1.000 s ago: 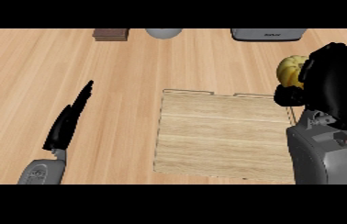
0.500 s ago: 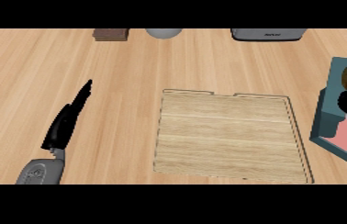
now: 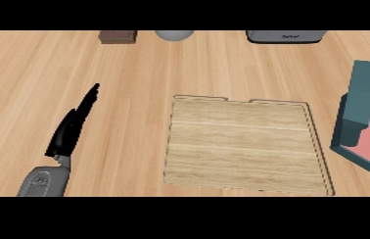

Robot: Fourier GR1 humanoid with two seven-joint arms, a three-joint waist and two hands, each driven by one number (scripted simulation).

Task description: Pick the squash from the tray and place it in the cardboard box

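A flat wooden tray (image 3: 244, 144) lies on the counter right of centre, with nothing on it. At the right edge, part of a teal box (image 3: 353, 113) with a pinkish inside shows. No squash shows anywhere in the view. My left hand (image 3: 69, 131) rests on the counter at the lower left, open, with straight fingers pointing away and holding nothing. My right hand is out of view.
Along the counter's far edge stand a small brown block (image 3: 118, 36), a grey round object (image 3: 174, 35) and a grey appliance (image 3: 286, 36). Bare wooden counter lies between my left hand and the tray.
One second ago my right hand held the squash at the right edge. Both have since left the view and the teal box shows there. The left hand has not moved.
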